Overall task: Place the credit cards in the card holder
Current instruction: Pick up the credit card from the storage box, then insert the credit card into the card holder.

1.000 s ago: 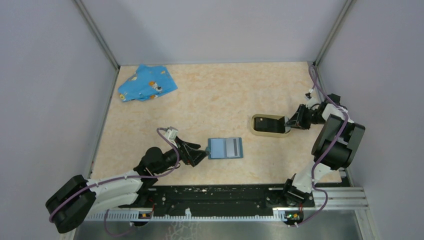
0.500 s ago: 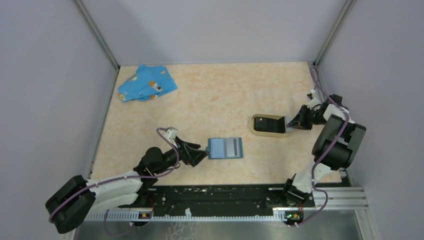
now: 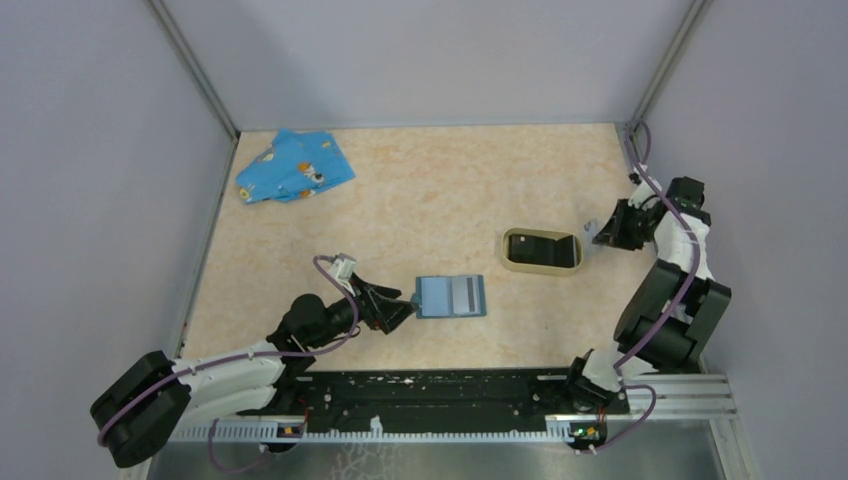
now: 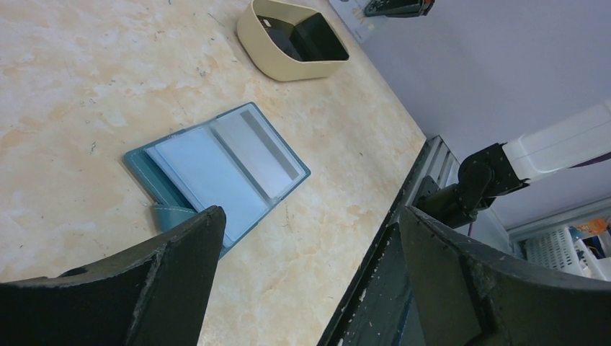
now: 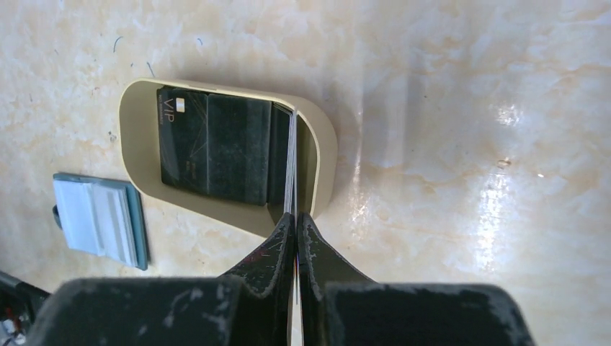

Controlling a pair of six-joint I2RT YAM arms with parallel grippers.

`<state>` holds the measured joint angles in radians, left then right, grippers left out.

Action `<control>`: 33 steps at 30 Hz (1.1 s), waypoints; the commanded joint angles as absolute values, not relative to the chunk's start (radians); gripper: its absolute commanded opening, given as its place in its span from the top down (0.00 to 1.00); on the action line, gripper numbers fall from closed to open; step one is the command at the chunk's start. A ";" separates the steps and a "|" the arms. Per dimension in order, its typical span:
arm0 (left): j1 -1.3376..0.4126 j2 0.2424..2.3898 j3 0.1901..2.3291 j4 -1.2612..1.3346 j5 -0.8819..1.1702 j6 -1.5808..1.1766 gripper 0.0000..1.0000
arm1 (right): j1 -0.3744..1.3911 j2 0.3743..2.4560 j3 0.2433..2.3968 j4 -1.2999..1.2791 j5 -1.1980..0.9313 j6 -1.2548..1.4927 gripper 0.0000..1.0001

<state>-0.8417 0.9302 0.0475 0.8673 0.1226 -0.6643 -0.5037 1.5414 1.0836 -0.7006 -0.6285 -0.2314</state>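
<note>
Blue cloth (image 3: 295, 167) lies far beyond left gripper (image 3: 405, 303). Left gripper spread wide, empty; blue case (image 3: 452, 296) flat on table just ahead of its tips. Tan box (image 3: 541, 268) well beyond case, black card (image 5: 209, 148) inside. Right gripper (image 5: 296, 220) pinched tight on pale card (image 5: 291, 158), edge-on, at box's end nearest its tips. Risk: card tilts in thin pinch, catches tan rim, shoves light box aside or slips free.
</note>
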 commanded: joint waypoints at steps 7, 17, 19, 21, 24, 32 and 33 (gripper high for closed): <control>-0.842 0.945 0.032 0.975 0.163 -0.705 0.04 | -0.513 1.387 1.123 -0.699 -0.791 -0.289 1.00; -0.842 1.050 0.012 1.195 0.178 -0.744 0.01 | -0.319 1.346 1.044 -0.682 -1.256 -0.409 1.00; -0.842 1.083 0.014 1.238 0.180 -0.749 0.01 | -0.244 1.348 1.025 -0.666 -1.325 -0.421 1.00; -0.842 1.120 0.020 1.298 0.187 -0.747 0.01 | -0.173 1.352 1.005 -0.637 -1.365 -0.417 1.00; -0.842 1.180 0.027 1.398 0.193 -0.732 0.02 | -0.076 1.369 0.975 -0.585 -1.406 -0.389 1.00; -0.844 1.393 0.117 1.624 0.232 -0.710 0.11 | 0.108 1.449 1.007 -0.744 -1.472 -0.561 1.00; -0.844 1.418 0.136 1.635 0.234 -0.714 0.12 | 0.122 1.459 1.013 -0.763 -1.472 -0.581 1.00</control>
